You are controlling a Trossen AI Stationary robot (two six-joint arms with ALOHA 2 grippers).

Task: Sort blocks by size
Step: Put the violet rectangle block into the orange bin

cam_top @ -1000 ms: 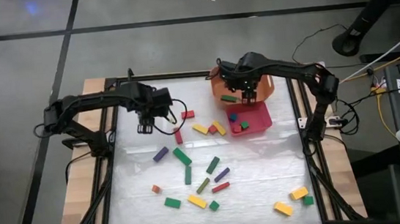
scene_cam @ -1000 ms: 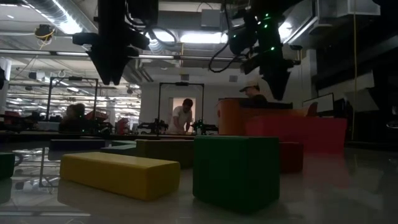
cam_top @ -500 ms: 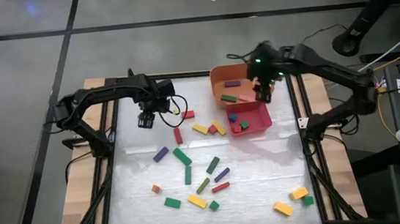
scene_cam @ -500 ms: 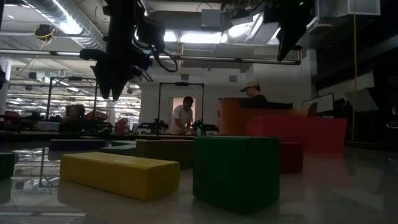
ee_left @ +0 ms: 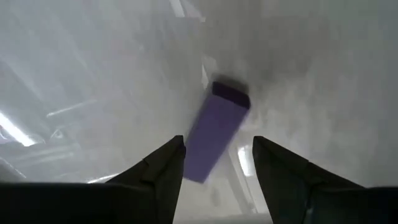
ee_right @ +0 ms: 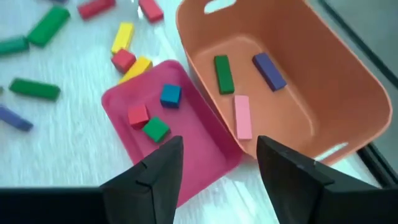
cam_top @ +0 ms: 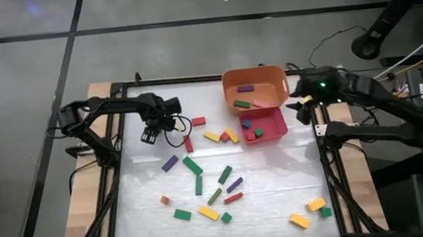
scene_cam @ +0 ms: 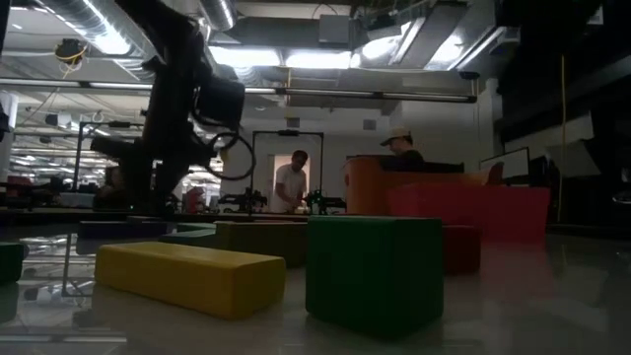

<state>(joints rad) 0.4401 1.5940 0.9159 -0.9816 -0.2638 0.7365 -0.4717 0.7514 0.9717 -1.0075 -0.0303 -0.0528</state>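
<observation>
Several coloured blocks lie scattered on the white table top, among them a purple bar [cam_top: 170,163], a green bar [cam_top: 192,165] and a yellow bar [cam_top: 208,212]. My left gripper [cam_top: 149,134] hovers open and empty at the far left. In its wrist view [ee_left: 217,146] the purple bar [ee_left: 217,130] lies flat on the table beyond the fingers. My right gripper [cam_top: 302,105] is open and empty at the far right, beside the orange bin [cam_top: 254,74] and the pink tray [cam_top: 272,125]. Its wrist view [ee_right: 219,149] looks down on both.
The orange bin [ee_right: 205,68] holds a green, a purple and a pink bar. The pink tray [ee_right: 199,146] holds red, blue and green cubes. Yellow and green blocks [cam_top: 310,210] lie at the near right. In the low view a green cube [scene_cam: 373,271] and a yellow bar [scene_cam: 192,276] stand close. People stand in the room behind.
My right gripper has drawn back from above the orange bin toward the table's right edge. My left gripper has moved a little toward the table's left edge and lower. No block on the table has moved.
</observation>
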